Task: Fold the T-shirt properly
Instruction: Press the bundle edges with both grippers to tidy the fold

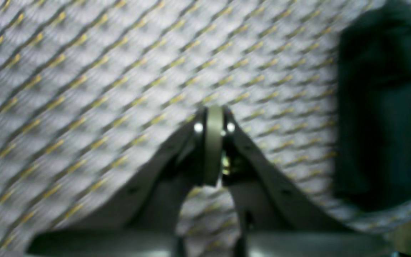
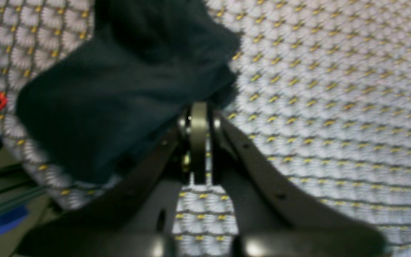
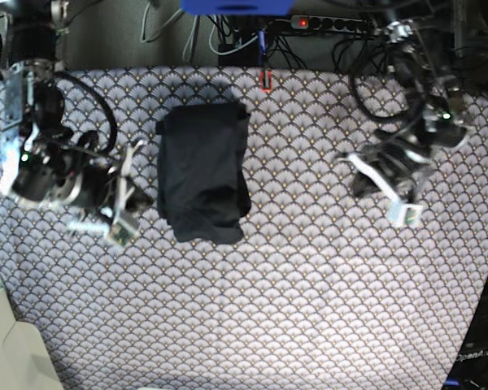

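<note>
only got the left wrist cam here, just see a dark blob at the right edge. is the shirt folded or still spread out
Observer: The base view shows the T-shirt folded into a compact upright rectangle on the tablecloth.
Operator: is the other arm on it
Observer: No. In the base view the right gripper sits beside the shirt's edge, jaws shut on nothing.
Operator: and mine, how far off
Observer: The left gripper is well off to the other side, also shut and empty, with bare tablecloth between it and the shirt.
</note>
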Controlling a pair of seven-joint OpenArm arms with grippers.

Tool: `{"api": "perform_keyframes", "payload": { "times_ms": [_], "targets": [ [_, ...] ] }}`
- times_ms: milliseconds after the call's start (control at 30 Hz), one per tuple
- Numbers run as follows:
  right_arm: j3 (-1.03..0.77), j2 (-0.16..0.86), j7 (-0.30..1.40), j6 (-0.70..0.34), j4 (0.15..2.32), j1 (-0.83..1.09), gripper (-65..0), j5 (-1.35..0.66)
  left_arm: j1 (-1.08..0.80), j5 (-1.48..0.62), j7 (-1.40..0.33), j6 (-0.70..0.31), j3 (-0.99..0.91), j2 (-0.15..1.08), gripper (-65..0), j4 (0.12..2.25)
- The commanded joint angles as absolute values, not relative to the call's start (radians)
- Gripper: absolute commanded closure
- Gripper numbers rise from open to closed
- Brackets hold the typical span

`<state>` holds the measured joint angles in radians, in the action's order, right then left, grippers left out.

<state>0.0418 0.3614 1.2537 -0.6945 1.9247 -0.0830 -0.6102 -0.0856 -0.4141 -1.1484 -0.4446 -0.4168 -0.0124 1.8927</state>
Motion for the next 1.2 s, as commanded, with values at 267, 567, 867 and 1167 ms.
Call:
{"api": "perform_keyframes", "payload": {
  "times_ms": [267,567,867,1167],
  "targets": [
    [0.035,0.334,1.175,-0.698,1.946,0.070,-0.6,-0.622,0.070,-0.427,-1.130,-0.369,-0.226,-0.134,0.0,1.896],
    [0.035,0.303,1.179,-0.698,1.985,0.081,-0.6,-0.624,0.213,-0.427,-1.056,-0.205,0.028,-0.157,0.0,1.673],
    [0.035,0.297,1.179,-0.698,1.988,0.085,-0.7,-0.661,0.240,-0.424,-0.860,-0.140,0.065,-0.127,0.0,1.423],
    [0.033,0.344,1.176,-0.698,1.991,0.074,-1.0,-0.944,0.312,-0.420,-0.714,-0.153,0.067,-0.125,0.0,1.181]
  ]
}}
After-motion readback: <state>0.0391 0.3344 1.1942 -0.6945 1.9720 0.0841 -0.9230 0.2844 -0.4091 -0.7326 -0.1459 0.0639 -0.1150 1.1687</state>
